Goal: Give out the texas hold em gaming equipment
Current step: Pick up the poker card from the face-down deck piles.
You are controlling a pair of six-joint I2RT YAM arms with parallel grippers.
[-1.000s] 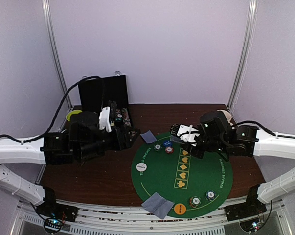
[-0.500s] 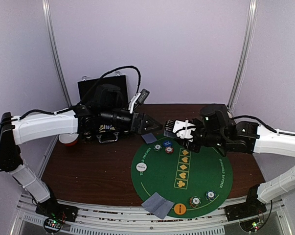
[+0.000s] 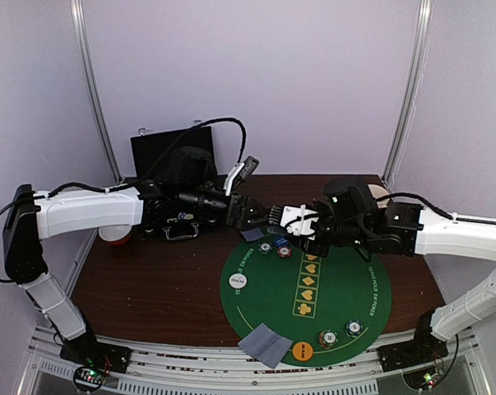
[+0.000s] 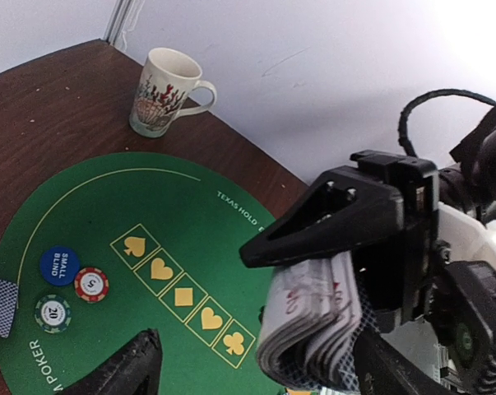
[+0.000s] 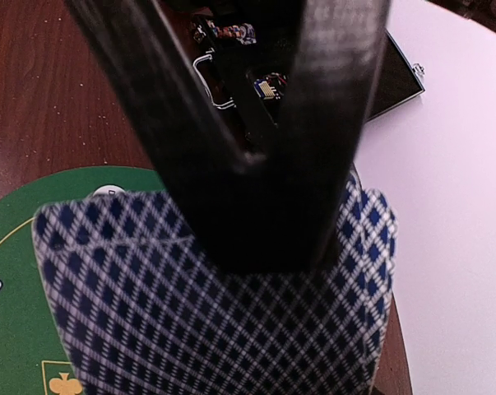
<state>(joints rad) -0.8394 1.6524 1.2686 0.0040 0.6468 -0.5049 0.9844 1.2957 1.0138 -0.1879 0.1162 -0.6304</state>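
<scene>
My right gripper (image 3: 291, 220) (image 5: 264, 263) is shut on a thick deck of blue-backed playing cards (image 5: 149, 321) (image 4: 313, 325), held above the far edge of the green mat (image 3: 346, 284). My left gripper (image 3: 258, 216) (image 4: 260, 374) is open, its fingers standing either side of the deck's free end without touching it. Two cards (image 3: 251, 232) lie at the mat's far left edge and two more (image 3: 264, 344) at its near edge. Three chips (image 3: 276, 246) (image 4: 71, 285) sit near the far cards, two chips (image 3: 340, 333) near the front. A white dealer disc (image 3: 238, 281) and an orange disc (image 3: 302, 351) lie on the mat.
The black chip case (image 3: 172, 156) stands open at the back left, behind my left arm. A cream printed mug (image 4: 161, 103) stands on the brown table (image 3: 149, 288) at the back right, behind my right arm. White walls close in the table.
My left arm has unfolded from the left and reached right to the deck, its jaws opening. My right gripper has carried the deck a little to the left to meet it.
</scene>
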